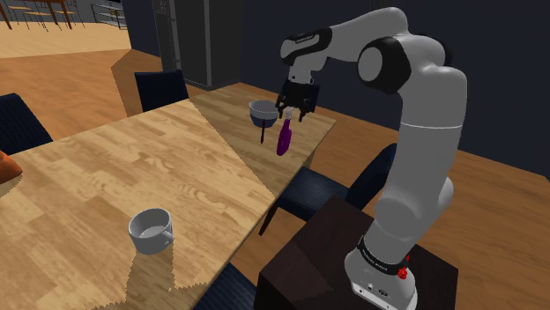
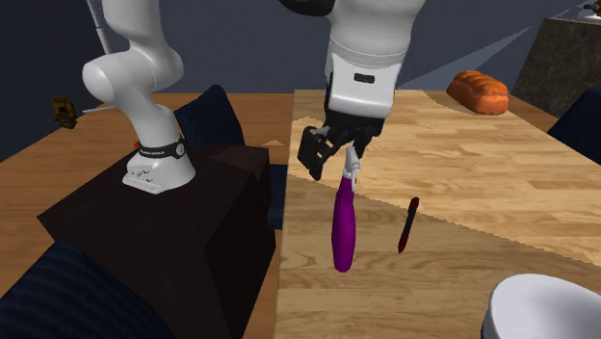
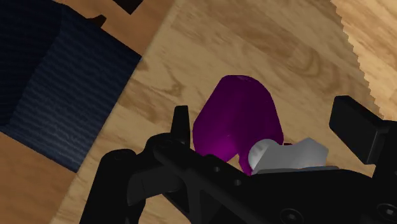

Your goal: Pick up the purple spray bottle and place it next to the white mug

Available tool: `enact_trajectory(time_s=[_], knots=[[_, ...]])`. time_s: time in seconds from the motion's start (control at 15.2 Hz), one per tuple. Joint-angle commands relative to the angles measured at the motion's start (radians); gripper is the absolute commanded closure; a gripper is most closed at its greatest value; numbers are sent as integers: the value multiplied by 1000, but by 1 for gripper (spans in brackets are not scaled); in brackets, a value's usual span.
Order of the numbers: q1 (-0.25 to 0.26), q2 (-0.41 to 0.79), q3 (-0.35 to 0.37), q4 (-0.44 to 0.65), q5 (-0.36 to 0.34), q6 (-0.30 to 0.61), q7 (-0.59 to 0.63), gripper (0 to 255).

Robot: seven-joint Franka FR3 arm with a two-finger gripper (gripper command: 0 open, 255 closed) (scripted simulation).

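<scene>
Purple spray bottle (image 1: 284, 139): 1 item, probably light, rigid, slick-sided. Stands on table, jaws open around white head (image 3: 289, 153). Neck looks the surest hold.

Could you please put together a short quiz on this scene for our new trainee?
1. True or false: the gripper is shut on the top of the purple spray bottle.
2. What lies on the table beside the bottle in the second exterior view? A) a dark pen B) a fork C) a banana
3. Short answer: is the bottle next to the white mug yet?
Key: 1 false. 2 A. 3 No; in the shoulder view the mug stands far from the bottle, toward the lower left.
</scene>
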Motion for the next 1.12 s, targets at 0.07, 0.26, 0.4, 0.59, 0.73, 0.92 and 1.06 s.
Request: enact_trajectory(time_s=[0.07,0.26,0.4,0.59,0.73,0.92,1.06], knots=[[-38,120,-10,118,50,-22,32,0],[-88,242,-17,250,97,-55,64,0],[-124,326,-19,347,126,-82,90,0],[-130,348,-18,346,136,-63,95,0],[-125,346,-16,315,137,-35,92,0],[-119,343,-10,272,138,5,88,0],[-119,343,-7,265,137,13,88,0]])
